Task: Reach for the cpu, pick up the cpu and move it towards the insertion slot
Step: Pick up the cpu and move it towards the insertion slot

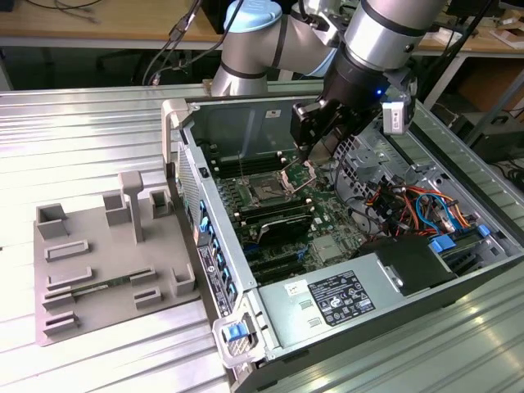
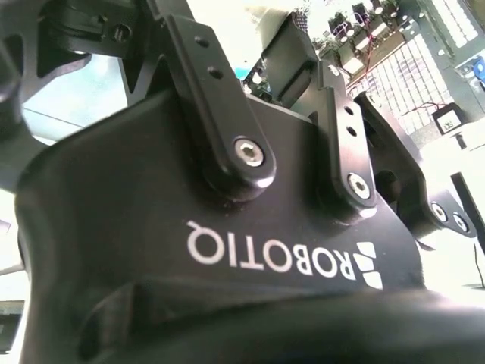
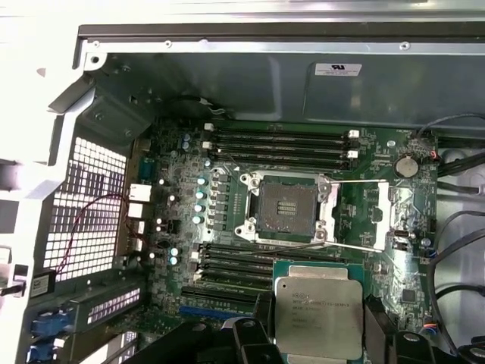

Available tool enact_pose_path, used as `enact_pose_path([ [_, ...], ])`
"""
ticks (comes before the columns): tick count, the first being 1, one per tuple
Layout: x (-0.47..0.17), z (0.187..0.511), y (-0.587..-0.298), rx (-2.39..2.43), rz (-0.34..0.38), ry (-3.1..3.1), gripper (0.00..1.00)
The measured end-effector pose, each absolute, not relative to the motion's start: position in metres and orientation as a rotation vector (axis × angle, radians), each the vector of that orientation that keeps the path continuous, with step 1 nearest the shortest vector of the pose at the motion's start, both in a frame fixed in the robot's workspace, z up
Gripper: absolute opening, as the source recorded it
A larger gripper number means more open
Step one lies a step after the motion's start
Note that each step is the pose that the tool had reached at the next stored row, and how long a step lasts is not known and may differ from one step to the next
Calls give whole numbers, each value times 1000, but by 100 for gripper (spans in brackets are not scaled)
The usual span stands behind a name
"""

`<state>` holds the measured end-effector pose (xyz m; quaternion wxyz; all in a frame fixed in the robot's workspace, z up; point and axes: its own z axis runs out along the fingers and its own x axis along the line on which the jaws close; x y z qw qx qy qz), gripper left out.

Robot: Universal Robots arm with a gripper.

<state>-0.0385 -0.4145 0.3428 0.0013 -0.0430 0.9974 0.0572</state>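
The cpu [image 3: 317, 303] is a flat square chip with a silvery top. In the first wrist view it sits between the dark fingers [image 3: 377, 330] of my gripper [image 3: 318, 337], which is shut on it. The chip hangs above the long black memory slots, a short way from the insertion slot [image 3: 286, 212]. That slot is a dark square socket whose shiny hinged frame [image 3: 398, 216] is swung open to one side. In the exterior view my gripper [image 1: 311, 151] hovers inside the open computer case, just to the right of the insertion slot [image 1: 266, 190]. The gripper's black housing [image 2: 227, 227] takes up most of the second wrist view.
A grey tray [image 1: 106, 246] holding a thin green memory stick [image 1: 98, 288] lies on the metal table at the exterior view's left. Inside the case [image 1: 246, 123] are a power supply [image 1: 336, 299], coloured cables [image 1: 413, 205] and the case walls around the board.
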Motion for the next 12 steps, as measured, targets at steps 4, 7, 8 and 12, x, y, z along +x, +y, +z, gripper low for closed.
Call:
enact_pose_path([
  [4,-38,342,-414,-135,189,3130,55],
  [7,-38,340,-414,-135,198,3129,55],
  [8,-38,340,-414,-135,200,3129,55],
  [12,-38,339,-414,-135,210,3128,55],
])
